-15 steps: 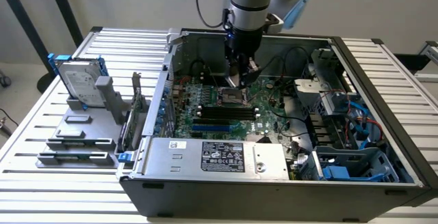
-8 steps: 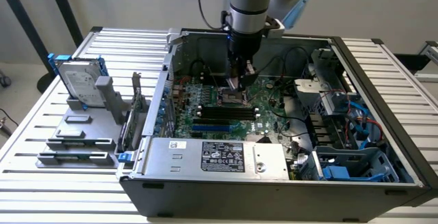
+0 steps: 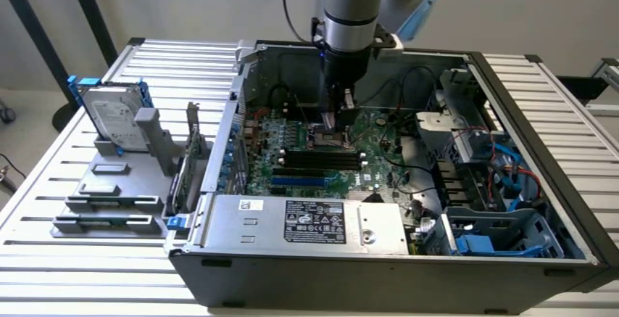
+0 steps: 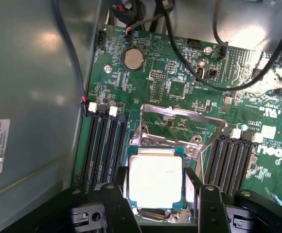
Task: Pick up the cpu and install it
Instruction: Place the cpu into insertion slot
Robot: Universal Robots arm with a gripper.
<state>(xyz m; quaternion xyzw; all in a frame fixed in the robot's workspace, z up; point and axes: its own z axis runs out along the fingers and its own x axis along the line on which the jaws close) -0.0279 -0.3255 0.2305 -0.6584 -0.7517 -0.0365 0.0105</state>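
Note:
The cpu (image 4: 155, 180), a small square chip with a dull silver top and green rim, sits between my gripper's (image 4: 158, 196) two black fingers (image 4: 117, 199), which press on its opposite sides. It hangs just over the motherboard's socket, whose metal load frame (image 4: 180, 122) is swung open right behind it. In the exterior view my gripper (image 3: 334, 120) points straight down into the open computer case (image 3: 541, 114), its tips close above the socket (image 3: 329, 141) in the middle of the green board.
Black memory slots (image 4: 102, 145) flank the socket on both sides. Black cables (image 4: 199, 53) arch over the board. The case wall (image 4: 29, 97) stands close beside my fingers. Outside the case, a hard drive (image 3: 114, 117) in a blue bracket stands on a grey holder (image 3: 106, 208).

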